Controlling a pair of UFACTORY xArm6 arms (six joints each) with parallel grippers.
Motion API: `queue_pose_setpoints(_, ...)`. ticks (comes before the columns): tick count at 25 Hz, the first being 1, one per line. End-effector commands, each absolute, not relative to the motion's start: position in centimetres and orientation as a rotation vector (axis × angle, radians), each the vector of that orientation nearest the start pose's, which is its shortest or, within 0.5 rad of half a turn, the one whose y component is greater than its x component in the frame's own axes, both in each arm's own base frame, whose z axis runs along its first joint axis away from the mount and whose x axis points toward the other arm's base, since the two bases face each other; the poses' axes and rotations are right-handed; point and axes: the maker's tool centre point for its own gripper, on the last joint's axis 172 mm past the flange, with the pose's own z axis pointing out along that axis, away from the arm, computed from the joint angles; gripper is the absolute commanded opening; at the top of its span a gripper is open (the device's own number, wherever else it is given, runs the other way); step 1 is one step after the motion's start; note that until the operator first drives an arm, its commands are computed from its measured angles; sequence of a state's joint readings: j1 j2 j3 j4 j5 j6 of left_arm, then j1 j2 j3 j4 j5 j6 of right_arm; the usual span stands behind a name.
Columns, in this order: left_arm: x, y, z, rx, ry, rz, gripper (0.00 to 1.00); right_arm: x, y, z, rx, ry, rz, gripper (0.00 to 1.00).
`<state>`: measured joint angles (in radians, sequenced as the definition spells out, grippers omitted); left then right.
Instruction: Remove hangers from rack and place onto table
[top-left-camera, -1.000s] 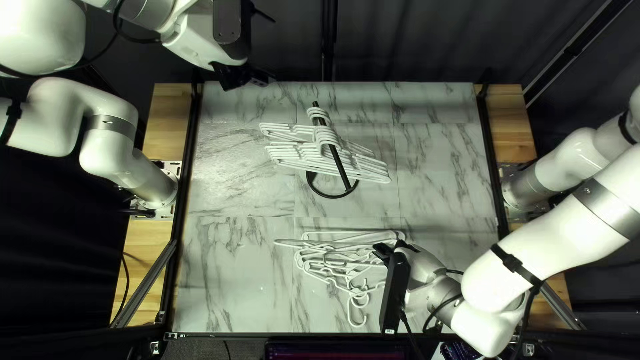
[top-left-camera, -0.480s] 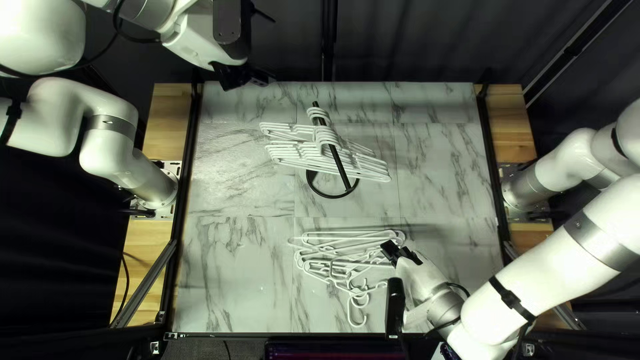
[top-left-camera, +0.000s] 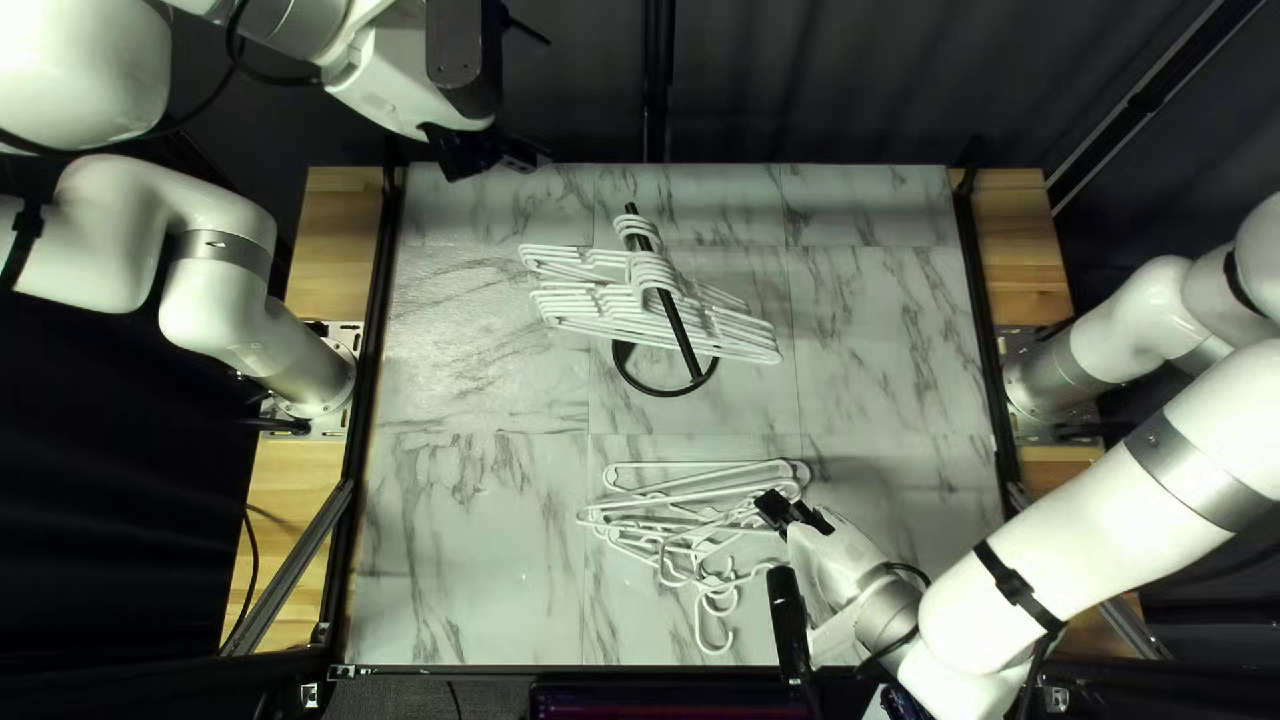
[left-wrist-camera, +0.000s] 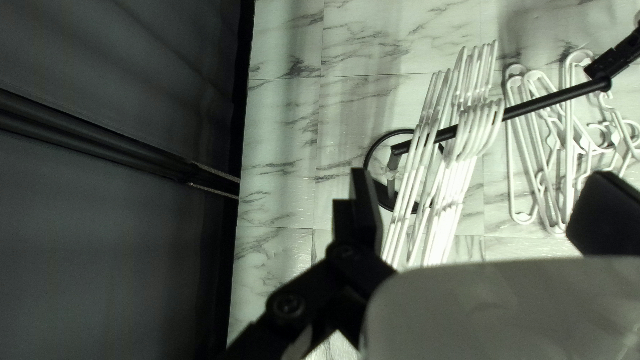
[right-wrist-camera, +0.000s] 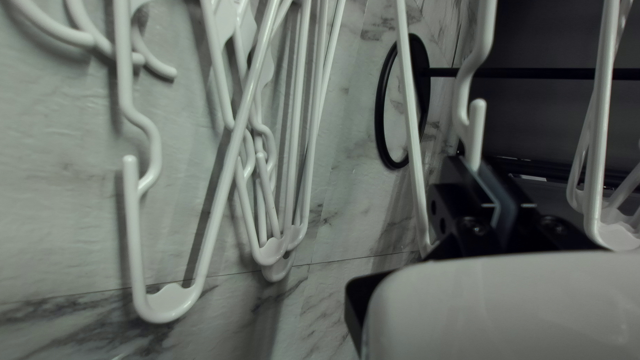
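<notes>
**Hanger reaching from right gripper toward table's left edge**

Noted: one white plastic hanger, clamped by a shoulder end in the right gripper, with both fingers drawn in against the plastic. Long axis roughly parallel to the near edge of the table; free length running from the grip toward the left edge, across the pile of hangers. Cannot tell contact from slight clearance there. Pile lying between rack and near edge, hooks toward the near edge.

Farther out: rack, toward the far edge from the pile, with hung hangers lying crosswise to its bar. Left gripper near the far-left corner, spread wide, nothing in grasp. Right gripper much nearer the pile.

Step, as judged: placing at the pile, with more unloading to follow. Next, probably: lower with the length kept along the near edge, free end level, then open and back off toward the right edge. Risk: with support at one end only, tipping or snagging on loose hooks.
</notes>
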<state>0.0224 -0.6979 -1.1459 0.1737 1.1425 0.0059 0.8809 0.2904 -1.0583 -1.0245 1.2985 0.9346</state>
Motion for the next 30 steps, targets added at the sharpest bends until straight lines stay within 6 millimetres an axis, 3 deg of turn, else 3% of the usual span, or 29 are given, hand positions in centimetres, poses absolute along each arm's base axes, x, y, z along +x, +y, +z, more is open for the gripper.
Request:
queue_pose_setpoints(1, 39.7, 4.6, 53.3, -2.780, -0.003, -1.013, 1.00, 43.5, 20.9, 13.3, 2.050, 0.574, 0.544, 0.00)
queue_pose_setpoints(10, 39.7, 4.6, 53.3, -2.780, -0.003, -1.013, 1.00, 42.5, 20.1, 12.9, 1.825, 0.665, 0.603, 0.00)
queue_pose_setpoints(18, 39.7, 4.6, 53.3, -2.780, -0.003, -1.013, 1.00, 43.6, 20.5, 11.6, 1.826, 0.653, 0.512, 0.00)
queue_pose_setpoints(30, 39.7, 4.6, 53.3, -2.780, -0.003, -1.013, 1.00, 43.9, 21.3, 11.6, 1.846, 0.535, 0.416, 0.00)
